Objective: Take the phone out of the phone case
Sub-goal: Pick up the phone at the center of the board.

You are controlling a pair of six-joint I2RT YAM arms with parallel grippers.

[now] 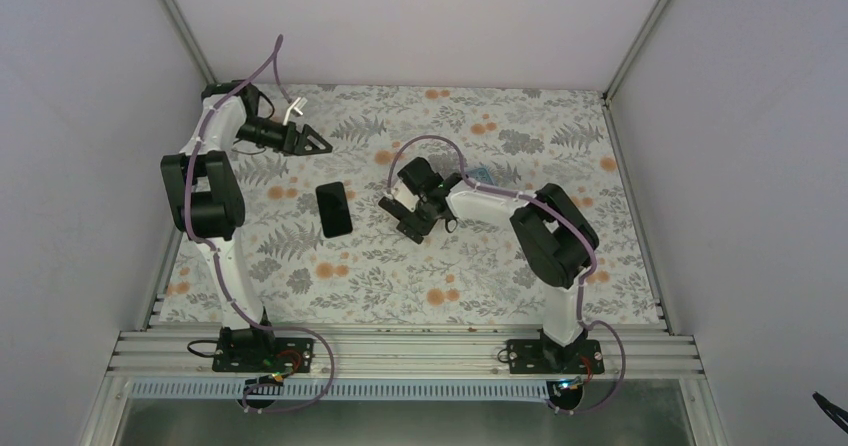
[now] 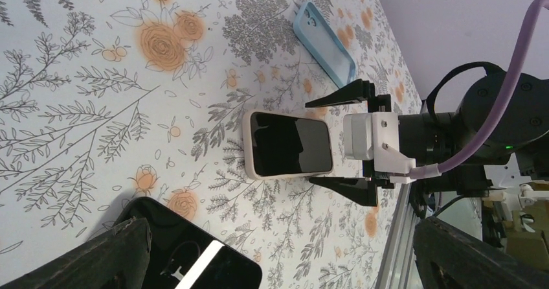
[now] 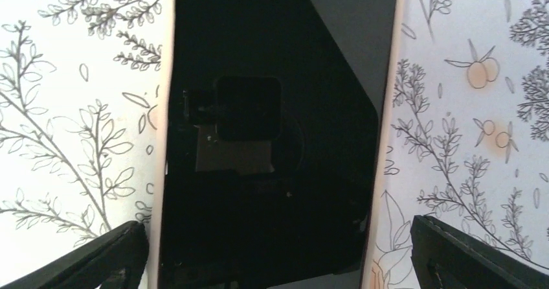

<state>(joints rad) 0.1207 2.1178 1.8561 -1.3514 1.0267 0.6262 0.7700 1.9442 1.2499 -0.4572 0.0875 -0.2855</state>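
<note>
Right fingers (image 3: 97, 256) stand wide apart, one on either side of the phone (image 3: 272, 107), gripping nothing. The left wrist view shows them flanking one short end of the handset. I cannot tell whether either pad touches it. Left fingers (image 2: 116, 256) are spread wide too and empty, held well back near the far left of the desk (image 1: 500, 286).

The phone lies screen up on the desk, seated in its pale case (image 2: 248, 143), whose rim shows all round the glass. So I judge that nothing of the extraction is done yet, and I am at the approach, lining up for a first hold.

Next I would want one arm to pin or pinch the case by its long edges while the other works a corner of the rim off the handset. That takes a firm hold on a thin, slick edge, and the case will probably flex before it lets go.

A bare-looking black phone (image 1: 335, 209) lies between the two arms, close to where my left arm would have to come across. An empty blue case (image 2: 324, 43) sits beyond the right arm, apart from the work. Neither is touching the cased phone, but the black one narrows the left arm's path.
</note>
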